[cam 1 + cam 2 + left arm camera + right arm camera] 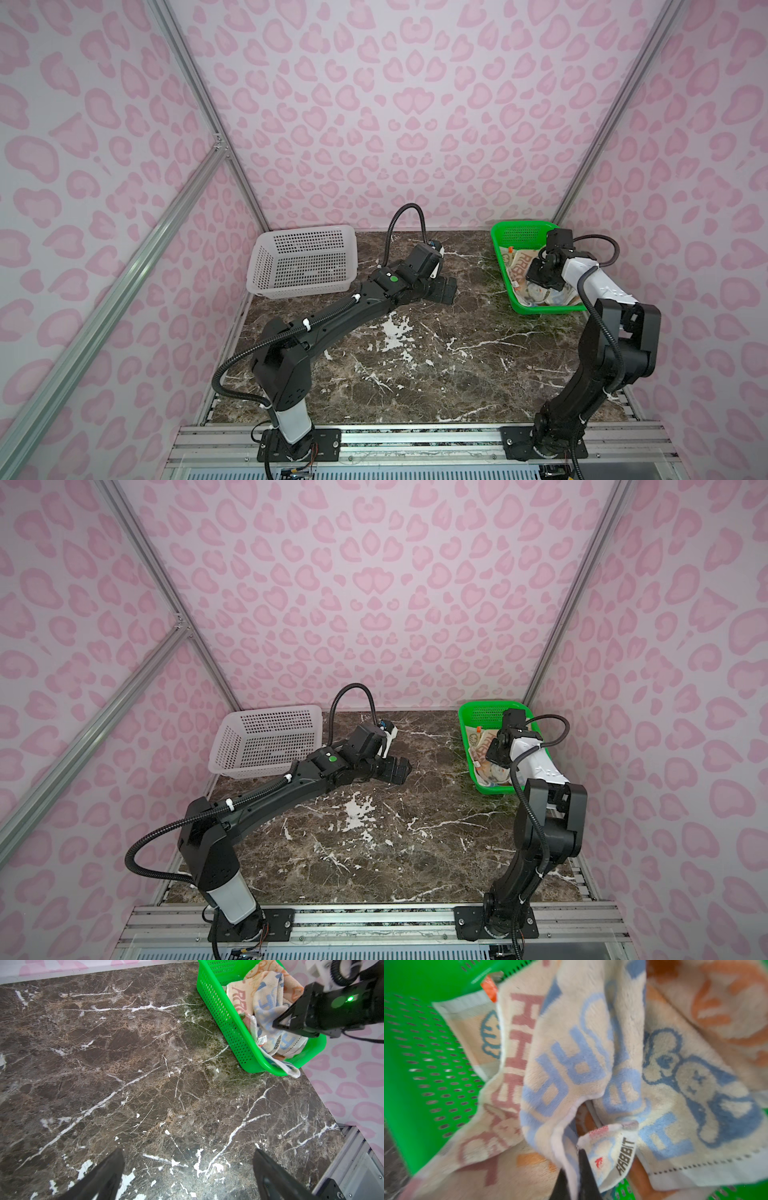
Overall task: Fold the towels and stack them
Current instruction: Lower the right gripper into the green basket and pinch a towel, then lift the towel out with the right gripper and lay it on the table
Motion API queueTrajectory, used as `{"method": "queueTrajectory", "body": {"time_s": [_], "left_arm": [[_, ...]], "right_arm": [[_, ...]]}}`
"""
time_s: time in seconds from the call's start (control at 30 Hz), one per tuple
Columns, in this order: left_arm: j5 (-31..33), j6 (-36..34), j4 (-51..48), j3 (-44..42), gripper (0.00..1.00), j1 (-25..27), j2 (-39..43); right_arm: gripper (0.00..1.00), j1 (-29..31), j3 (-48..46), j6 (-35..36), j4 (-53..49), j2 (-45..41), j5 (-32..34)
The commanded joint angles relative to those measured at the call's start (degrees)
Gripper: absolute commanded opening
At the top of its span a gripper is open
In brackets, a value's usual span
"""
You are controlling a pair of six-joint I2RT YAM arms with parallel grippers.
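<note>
Towels (268,1001): all crumpled together in the green basket (519,235) at the far right corner of the marble table (415,374). None folded or stacked yet.

Right gripper (576,1159): clamped on the white hem of the cream towel with blue letters (571,1068), beside its RABBIT tag (626,1155). The pinch takes the edge only, so lift slowly and straight up. Watch that the pink-lettered towel (512,1043) lying against it and the orange-printed towel (726,1001) beyond do not ride up too. One towel corner (291,1070) hangs over the basket rim and could snag. Judgement: carry the held towel to the open marble in front and spread it flat before folding.

Left gripper (189,1150): jaws spread wide, holding nothing, high over mid-table. You could bring it across to take a second corner.

Containers, far edge: the green basket holds every towel in sight; the folds hide the exact count. The white basket (303,257), far left, shows nothing inside.
</note>
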State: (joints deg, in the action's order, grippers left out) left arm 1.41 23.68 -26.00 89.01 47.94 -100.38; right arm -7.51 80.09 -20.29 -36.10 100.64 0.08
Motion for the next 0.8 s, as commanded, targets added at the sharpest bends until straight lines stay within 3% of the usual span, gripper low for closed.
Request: {"method": "queueTrajectory", "body": {"time_s": [0.0,0.17,0.37,0.53,0.77], "left_arm": [[2.48,-1.98,-1.37,1.55,0.98,-0.19,0.76],[5.28,-3.05,-2.25,1.54,0.98,-0.57,4.35],[7.7,-1.69,-0.97,-1.96,0.98,-2.16,10.48],[11.7,-1.0,1.49,-6.43,0.98,-4.14,16.59],[17.16,-0.64,1.74,-10.94,0.98,-6.04,24.96]], "right_arm": [[0.07,3.11,2.32,1.11,-2.83,-2.9,3.51],[0.0,6.49,9.68,2.2,-6.76,-6.29,5.92],[0.0,11.61,18.91,3.43,-8.34,-10.44,6.19],[0.0,20.49,33.04,5.79,-13.1,-9.33,6.98],[0.0,39.13,51.83,10.18,-17.86,-3.93,3.69]]}}
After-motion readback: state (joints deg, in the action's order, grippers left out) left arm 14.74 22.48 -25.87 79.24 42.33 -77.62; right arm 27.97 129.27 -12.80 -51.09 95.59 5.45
